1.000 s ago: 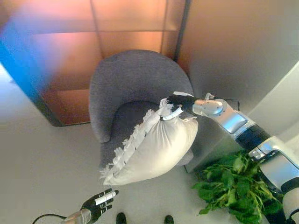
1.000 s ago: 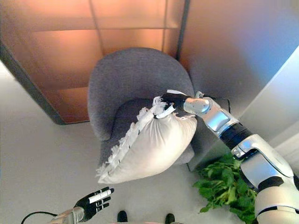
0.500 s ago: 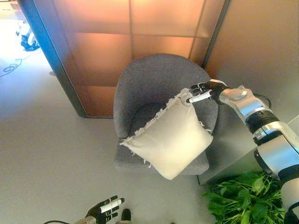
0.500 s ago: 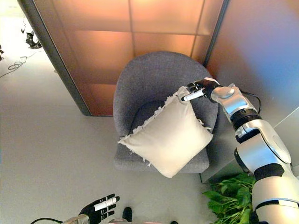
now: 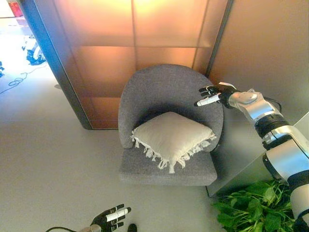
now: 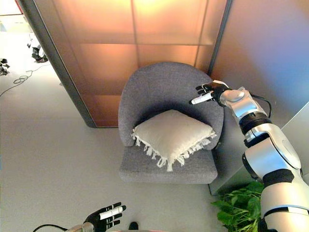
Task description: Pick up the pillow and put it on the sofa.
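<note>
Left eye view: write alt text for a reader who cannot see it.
A cream fringed pillow lies flat on the seat of a grey armchair, free of both hands. The robot's right hand hangs open above it by the backrest; its left hand is open at the bottom edge, and a green plant stands at lower right.

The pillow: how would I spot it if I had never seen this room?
Find the grey tub armchair against the amber wall panels. On its seat lies the cream pillow, the only pale thing there, with a tasselled fringe along its edges.
</note>
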`<state>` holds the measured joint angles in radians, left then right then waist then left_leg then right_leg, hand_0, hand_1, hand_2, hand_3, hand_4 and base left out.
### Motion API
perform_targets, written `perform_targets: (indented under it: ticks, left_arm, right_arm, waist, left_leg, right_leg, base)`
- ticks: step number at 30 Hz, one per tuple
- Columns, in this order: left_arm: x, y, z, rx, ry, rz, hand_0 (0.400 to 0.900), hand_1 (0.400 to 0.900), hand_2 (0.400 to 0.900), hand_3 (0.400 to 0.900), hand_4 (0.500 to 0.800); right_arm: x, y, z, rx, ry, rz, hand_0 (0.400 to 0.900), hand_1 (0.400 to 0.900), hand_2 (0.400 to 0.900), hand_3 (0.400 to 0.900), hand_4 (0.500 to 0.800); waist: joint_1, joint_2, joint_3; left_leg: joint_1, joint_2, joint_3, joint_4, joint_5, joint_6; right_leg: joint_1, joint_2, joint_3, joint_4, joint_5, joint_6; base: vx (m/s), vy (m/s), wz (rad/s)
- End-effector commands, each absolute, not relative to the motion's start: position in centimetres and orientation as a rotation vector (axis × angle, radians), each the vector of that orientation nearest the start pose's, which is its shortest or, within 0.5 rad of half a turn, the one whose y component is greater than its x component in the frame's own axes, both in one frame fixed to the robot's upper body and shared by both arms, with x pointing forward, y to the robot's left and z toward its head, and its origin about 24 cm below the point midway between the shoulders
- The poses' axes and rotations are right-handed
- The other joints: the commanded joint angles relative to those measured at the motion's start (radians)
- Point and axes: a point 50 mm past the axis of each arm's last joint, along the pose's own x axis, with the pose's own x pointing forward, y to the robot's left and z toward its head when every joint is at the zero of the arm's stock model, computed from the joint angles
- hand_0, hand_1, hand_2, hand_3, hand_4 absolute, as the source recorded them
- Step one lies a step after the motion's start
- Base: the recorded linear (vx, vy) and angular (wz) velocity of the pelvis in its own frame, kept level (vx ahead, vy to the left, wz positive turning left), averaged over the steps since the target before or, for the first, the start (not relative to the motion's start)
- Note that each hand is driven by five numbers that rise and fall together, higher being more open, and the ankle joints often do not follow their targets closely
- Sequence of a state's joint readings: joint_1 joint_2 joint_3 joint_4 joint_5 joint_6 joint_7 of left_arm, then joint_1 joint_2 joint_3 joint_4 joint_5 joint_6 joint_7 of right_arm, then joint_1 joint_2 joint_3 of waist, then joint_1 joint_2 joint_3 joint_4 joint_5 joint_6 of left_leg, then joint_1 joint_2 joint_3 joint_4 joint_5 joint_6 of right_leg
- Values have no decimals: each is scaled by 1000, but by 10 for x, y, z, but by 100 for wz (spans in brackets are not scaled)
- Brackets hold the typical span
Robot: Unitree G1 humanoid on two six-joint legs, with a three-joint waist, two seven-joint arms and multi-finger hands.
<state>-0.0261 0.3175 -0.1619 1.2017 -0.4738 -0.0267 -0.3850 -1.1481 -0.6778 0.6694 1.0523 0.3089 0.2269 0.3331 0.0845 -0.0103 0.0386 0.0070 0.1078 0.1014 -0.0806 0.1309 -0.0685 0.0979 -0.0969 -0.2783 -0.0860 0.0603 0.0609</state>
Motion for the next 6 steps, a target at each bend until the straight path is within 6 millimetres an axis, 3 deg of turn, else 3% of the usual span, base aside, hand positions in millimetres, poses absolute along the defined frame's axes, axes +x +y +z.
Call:
perform_targets:
  ticks: [1, 6]
  left_arm:
    - [141, 252, -136, -159, 1015, -65, 900, 900, 900, 900, 800]
    - [143, 252, -135, -155, 999, -73, 900, 900, 900, 900, 800]
  right_arm:
    - [413, -249, 254, -709, 131, 79, 900, 900, 900, 900, 800]
    - [412, -253, 256, -698, 132, 66, 900, 900, 900, 900, 800]
  waist:
    - [20, -53, -45]
    - [16, -50, -45]
  left_leg:
    - [35, 66, 47, 32, -109, -59]
    - [40, 71, 48, 27, -107, -63]
  right_leg:
    - [-28, -76, 13, 46, -50, 77]
    - [-25, -78, 14, 40, -47, 79]
  base:
    - [-57, 0, 0]
    - [-23, 1, 0]
